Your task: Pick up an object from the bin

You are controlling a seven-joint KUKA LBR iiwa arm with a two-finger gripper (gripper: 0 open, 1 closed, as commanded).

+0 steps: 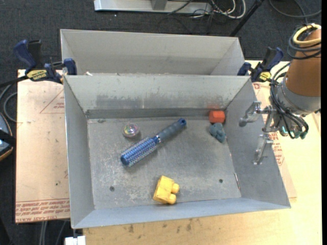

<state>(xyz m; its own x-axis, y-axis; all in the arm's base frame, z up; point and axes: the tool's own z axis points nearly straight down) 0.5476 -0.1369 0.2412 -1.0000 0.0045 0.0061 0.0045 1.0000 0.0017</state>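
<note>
My gripper [255, 132] hangs over the bin's right sloping wall, its two metal fingers spread apart, open, with nothing between them. Nearest to it, left of the fingers on the bin floor, lies a small grey-blue figure [218, 132]. Just behind that, an orange block [217, 116] sits against the back wall. A blue hairbrush [152, 143] lies slantwise across the middle of the floor, handle toward the upper right.
A yellow toy block [166, 190] rests near the front wall. A small round silvery-pink thing [131, 131] lies at the back left, beside the brush's bristle end. The arm with its orange cover and cables stands outside the right rim.
</note>
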